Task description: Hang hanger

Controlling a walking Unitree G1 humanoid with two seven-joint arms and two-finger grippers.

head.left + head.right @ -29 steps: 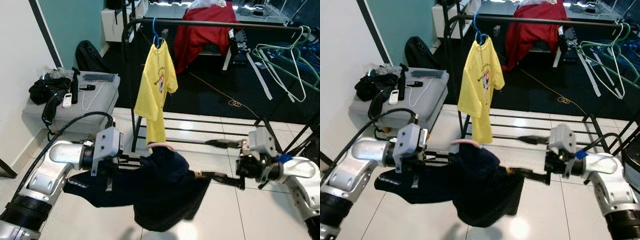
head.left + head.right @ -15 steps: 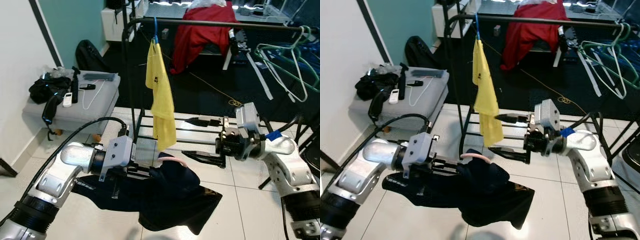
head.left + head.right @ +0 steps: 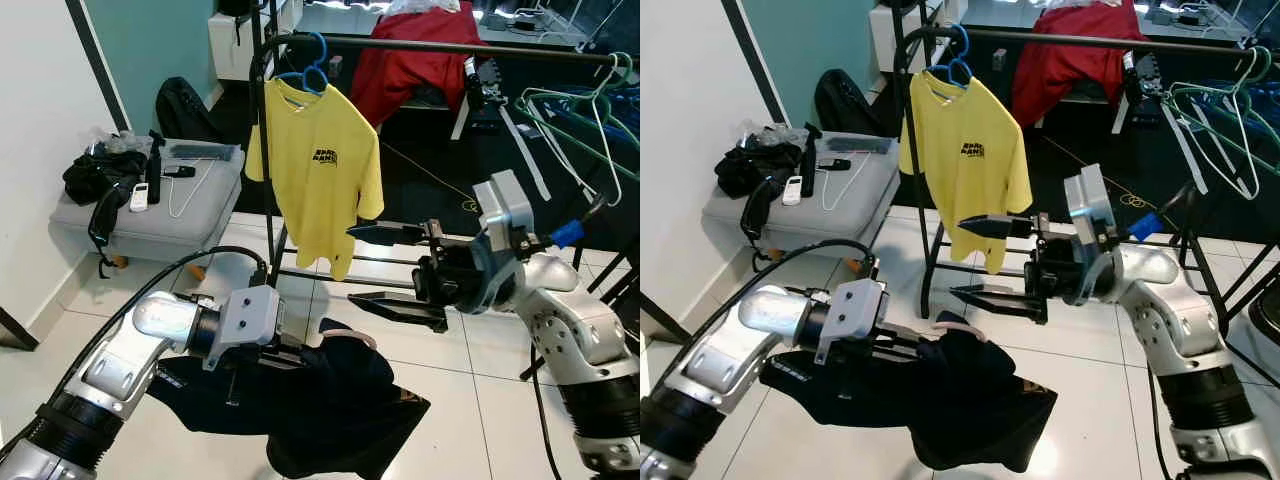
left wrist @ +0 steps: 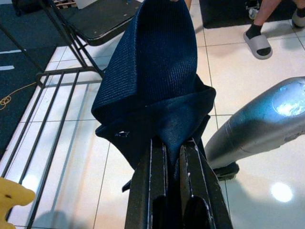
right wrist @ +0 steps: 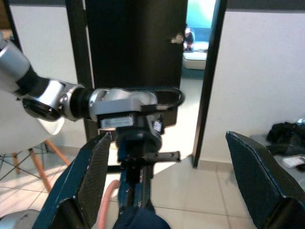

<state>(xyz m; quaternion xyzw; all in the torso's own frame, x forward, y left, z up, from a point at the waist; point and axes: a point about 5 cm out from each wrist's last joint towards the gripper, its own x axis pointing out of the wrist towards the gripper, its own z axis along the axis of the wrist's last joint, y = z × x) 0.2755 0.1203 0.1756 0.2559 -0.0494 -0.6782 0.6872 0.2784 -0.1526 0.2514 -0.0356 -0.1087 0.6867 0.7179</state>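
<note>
The yellow shirt hanging from the rail bears a small dark two-line print on its chest, too small to read letter by letter. The dark garment has white lettering along its edge near the left arm, at about the upper left of the cloth, also too small to make out. A pale label on the left arm's wrist block in the right wrist view is unreadable.
</note>
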